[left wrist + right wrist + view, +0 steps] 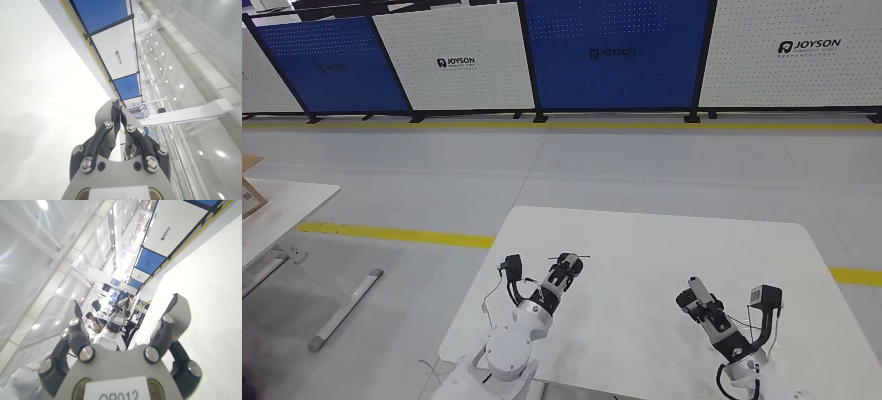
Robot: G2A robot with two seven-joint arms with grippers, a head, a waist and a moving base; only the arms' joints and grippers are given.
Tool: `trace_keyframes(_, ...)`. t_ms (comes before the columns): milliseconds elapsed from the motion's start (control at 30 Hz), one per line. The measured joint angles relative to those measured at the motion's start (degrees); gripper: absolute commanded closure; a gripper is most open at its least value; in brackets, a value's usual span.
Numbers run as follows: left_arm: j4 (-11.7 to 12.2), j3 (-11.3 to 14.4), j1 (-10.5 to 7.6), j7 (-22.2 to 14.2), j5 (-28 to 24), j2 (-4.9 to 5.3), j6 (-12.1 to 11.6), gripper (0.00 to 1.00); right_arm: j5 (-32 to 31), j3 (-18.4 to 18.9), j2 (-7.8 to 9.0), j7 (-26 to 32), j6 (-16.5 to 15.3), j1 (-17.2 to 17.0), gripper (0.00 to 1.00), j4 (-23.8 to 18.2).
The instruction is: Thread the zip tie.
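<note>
In the top view, a white desk (pixel 662 250) with rounded corners is seen on a grey floor (pixel 442 170) crossed by a yellow line (pixel 392 234). The room behind is closed off by blue and white perforated panels (pixel 617 50). A second table (pixel 282 205) is seen at the edge. The left gripper (pixel 565 264) is held over the near part of the desk, and a thin black zip tie (pixel 582 258) is seen sticking out of its tip. The right gripper (pixel 692 290) is held well apart from it, over the same desk.

In the left wrist view, the left gripper (pixel 119 111) is shown clenched, with the zip tie (pixel 120 108) pinched between the dark pads at the tip. The bare desk (pixel 37 66), the panels (pixel 117 55) and round ceiling lights (pixel 181 86) are seen beyond.

In the right wrist view, the right gripper (pixel 125 299) is shown released, its fingers (pixel 177 306) spread wide with nothing between them. The desk (pixel 208 285) is seen beside it, and the panels (pixel 175 232) are seen farther off.
</note>
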Motion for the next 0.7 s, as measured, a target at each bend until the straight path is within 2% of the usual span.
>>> trace_keyframes(233, -9.9, -5.3, 3.98, 0.5, -2.5, 0.30, -3.0, 1.00, 0.0, 0.0, 0.00, 0.0, 0.0, 0.0, 0.00, 0.0)
trace_keyframes(300, -12.1, -6.0, 5.04, 0.8, -2.9, 0.31, -4.0, 1.00, 0.0, 0.0, 0.00, 0.0, 0.0, 0.0, 0.00, 0.0)
trace_keyframes(400, -14.9, -7.4, 6.73, 2.0, -4.1, 0.20, -7.0, 1.00, 0.0, 0.0, 0.00, 0.0, 0.0, 0.0, 0.00, 0.0)
trace_keyframes(433, -15.2, -7.8, 7.26, 3.3, -4.8, 0.08, -8.9, 1.00, 0.0, 0.0, 0.00, 0.0, 0.0, 0.0, 0.00, 0.0)
trace_keyframes(533, -12.7, -7.9, 7.48, 3.9, -5.9, -0.16, -14.0, 1.00, 0.0, 0.0, 0.00, 0.0, 0.0, 0.0, 0.00, 0.0)
trace_keyframes(600, -12.2, -8.0, 7.55, 3.6, -6.2, -0.23, -15.2, 1.00, 0.0, 0.0, 0.00, 0.0, 0.0, 0.0, 0.00, 0.0)
trace_keyframes(700, -12.2, -8.4, 7.82, 2.6, -6.2, -0.25, -14.8, 1.00, 0.0, 0.0, 0.00, 0.0, 0.0, 0.0, 0.00, 0.0)
